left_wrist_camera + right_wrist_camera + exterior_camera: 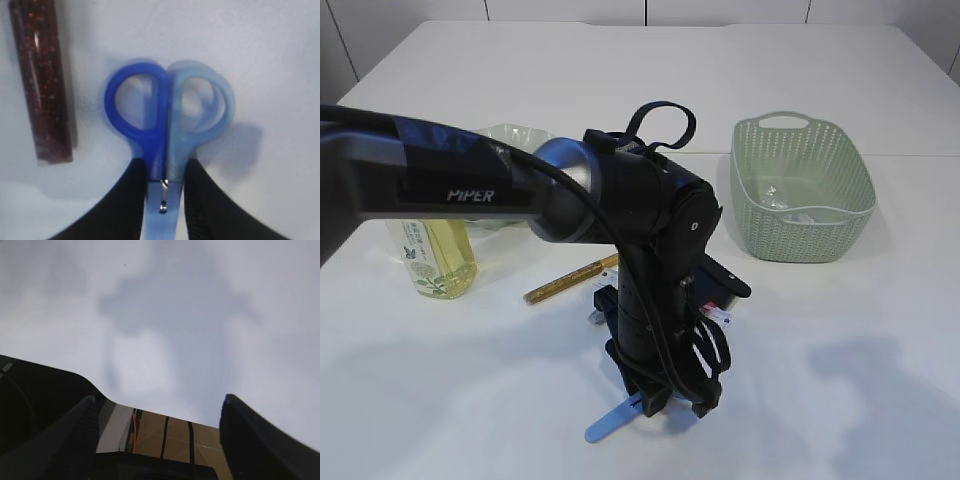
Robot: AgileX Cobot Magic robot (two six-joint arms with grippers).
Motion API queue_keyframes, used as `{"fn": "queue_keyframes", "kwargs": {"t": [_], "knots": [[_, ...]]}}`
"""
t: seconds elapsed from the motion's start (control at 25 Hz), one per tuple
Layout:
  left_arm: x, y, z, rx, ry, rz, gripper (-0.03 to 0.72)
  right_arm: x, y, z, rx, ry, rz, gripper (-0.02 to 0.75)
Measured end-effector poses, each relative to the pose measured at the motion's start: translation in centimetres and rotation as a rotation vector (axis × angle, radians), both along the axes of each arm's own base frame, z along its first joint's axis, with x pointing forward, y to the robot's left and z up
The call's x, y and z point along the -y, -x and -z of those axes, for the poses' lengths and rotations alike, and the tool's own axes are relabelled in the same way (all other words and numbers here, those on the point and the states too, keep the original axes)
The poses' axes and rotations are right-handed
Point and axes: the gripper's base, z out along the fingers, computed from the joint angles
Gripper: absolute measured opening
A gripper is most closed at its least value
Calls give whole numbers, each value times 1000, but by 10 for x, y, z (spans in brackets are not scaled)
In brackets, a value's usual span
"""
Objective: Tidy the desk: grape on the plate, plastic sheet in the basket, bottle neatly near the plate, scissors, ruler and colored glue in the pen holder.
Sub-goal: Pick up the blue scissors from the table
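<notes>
On the worktop [880, 340], the basket [803, 190] stands right and to the rear, the bottle [433, 262] left. A glue stick [570, 279] lies between them. The scissors [612, 422] lie nearest, under the arm.

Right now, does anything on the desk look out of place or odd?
Nothing is spilled or broken. Still on the table: the scissors, with the left gripper jaws closed around them below the handles, a red glitter glue tube beside them, and a gold glue tube lying askew near the bottle.
</notes>
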Motion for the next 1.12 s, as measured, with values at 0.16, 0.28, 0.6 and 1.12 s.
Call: {"fn": "queue_keyframes", "kwargs": {"t": [0.16,0.28,0.6,1.12], "knots": [[-1,1,0,0,2,-10,174,0,0,0,0,0,0,583],[-4,3,0,9,13,-16,174,0,0,0,0,1,-2,583],[-12,10,-3,36,51,-38,174,0,0,0,1,2,-2,583],[-9,9,-22,85,113,-56,174,0,0,0,1,2,-2,583]]}}
